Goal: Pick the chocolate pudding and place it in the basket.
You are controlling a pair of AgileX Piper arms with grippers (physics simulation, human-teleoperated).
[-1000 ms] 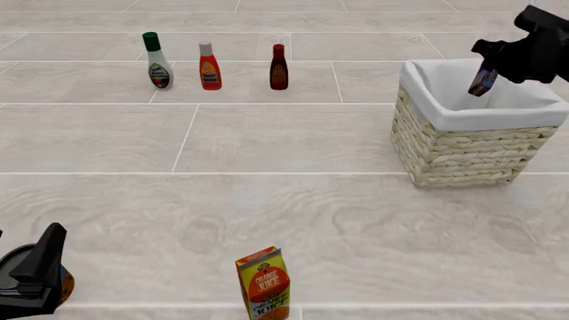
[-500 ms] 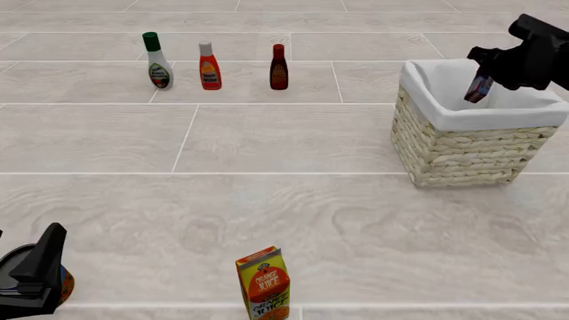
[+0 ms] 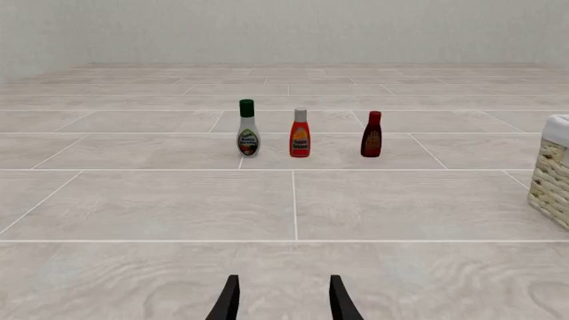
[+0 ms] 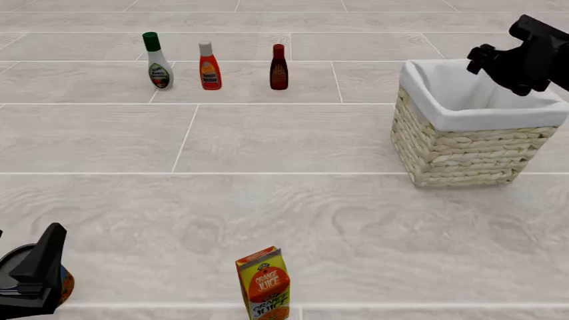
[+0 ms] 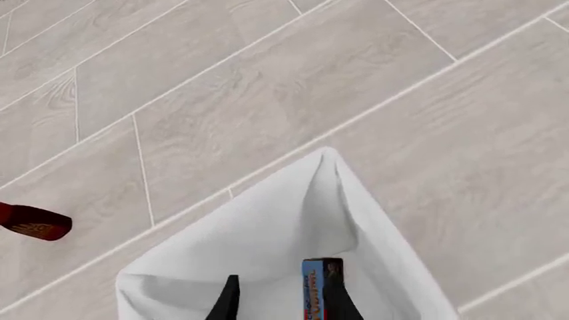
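The chocolate pudding [image 5: 314,288], a small carton with a blue edge and dark brown face, shows in the right wrist view inside the basket [image 5: 266,240], below the fingers. In the front view it is hidden behind the basket [image 4: 462,157] wall. My right gripper [image 4: 484,61] hovers over the basket's far rim, open, with nothing held; the right wrist view shows the right gripper [image 5: 282,303] looking down into the white liner. My left gripper [image 4: 37,263] rests at the near left, and the left wrist view shows the left gripper [image 3: 282,303] open and empty.
Three bottles stand in a far row: a green-capped one [image 4: 158,61], an orange one [image 4: 210,67] and a dark red one [image 4: 278,67]. An orange juice carton [image 4: 263,285] stands at the near edge. The basket's edge [image 3: 553,180] shows in the left wrist view.
The pudding hung from my right gripper above the basket, sank lower, and has now left the fingers and dropped inside. The left arm has not moved.
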